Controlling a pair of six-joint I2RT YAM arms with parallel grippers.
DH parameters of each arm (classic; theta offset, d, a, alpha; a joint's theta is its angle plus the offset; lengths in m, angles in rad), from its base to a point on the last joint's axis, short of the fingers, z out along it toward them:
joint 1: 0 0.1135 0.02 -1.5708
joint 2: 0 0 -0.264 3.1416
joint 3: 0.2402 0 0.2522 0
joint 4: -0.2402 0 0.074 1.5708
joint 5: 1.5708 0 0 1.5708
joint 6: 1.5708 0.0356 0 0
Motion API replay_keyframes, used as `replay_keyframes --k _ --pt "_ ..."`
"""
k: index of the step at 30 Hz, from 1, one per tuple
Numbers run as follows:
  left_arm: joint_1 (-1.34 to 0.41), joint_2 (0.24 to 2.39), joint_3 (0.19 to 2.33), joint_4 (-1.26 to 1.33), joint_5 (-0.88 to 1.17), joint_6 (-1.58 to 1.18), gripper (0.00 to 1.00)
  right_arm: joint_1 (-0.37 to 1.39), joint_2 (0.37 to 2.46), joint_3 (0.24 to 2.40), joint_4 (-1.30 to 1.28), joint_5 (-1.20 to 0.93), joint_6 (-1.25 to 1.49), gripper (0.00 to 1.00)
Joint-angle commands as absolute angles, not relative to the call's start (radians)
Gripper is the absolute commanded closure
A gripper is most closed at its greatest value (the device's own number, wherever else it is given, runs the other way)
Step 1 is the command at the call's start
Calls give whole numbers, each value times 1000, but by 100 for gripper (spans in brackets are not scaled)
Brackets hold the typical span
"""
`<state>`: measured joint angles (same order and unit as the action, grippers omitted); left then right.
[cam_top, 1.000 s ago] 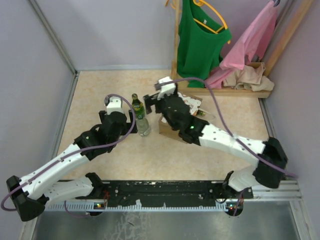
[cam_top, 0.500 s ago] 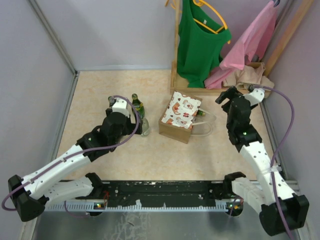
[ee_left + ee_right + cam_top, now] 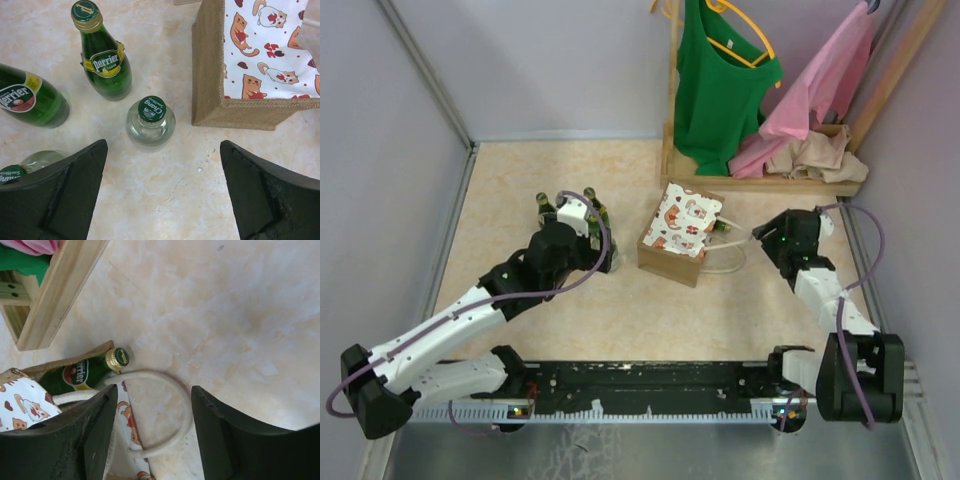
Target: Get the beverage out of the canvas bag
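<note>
the beverage, a green bottle, pokes cap-first from the canvas bag at centre frame; the right gripper hangs near, jaws apart, empty. left of it the left gripper gapes wide over a clear bottle, green bottles beyond.

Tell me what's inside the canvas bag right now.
One green Perrier bottle lies in the canvas bag, its gold cap poking out by the white handle. Bag walls hide anything deeper.

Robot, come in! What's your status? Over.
Left gripper open, right gripper open, both empty. Green bottle in canvas bag, cap poking out. Handle loop beside cap.
</note>
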<state>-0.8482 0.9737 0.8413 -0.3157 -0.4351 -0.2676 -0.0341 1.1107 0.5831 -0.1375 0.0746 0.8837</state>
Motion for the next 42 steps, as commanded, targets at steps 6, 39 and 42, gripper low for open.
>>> replay_keyframes --k 6,39,42 --pt "-848 1000 874 -267 -371 -225 0 -37 1311 644 56 -111 923 50" --pt "-848 1058 865 -262 -382 -251 0 93 1639 825 228 -187 990 25" --pt "-848 1064 864 -259 -382 -253 0 99 1661 835 239 -204 995 25"
